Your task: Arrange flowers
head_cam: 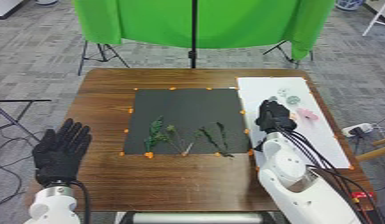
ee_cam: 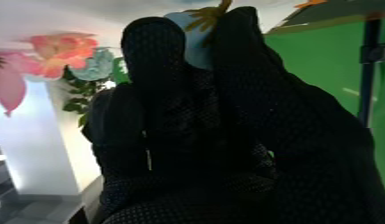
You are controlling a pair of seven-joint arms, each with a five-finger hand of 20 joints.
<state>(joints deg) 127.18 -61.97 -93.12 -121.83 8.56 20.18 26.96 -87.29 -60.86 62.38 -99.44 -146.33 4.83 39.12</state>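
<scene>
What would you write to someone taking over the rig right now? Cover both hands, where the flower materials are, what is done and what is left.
Left hand: open, at the table's left side.
Right hand: over the white sheet. A pale blue piece shows at it; held or not, I can't tell.
Materials: pink flower and grey-green pieces on the white sheet.
Done: green sprigs lie along the dark sheet's near part.
Left: probably adding flowers to the sprigs.
</scene>
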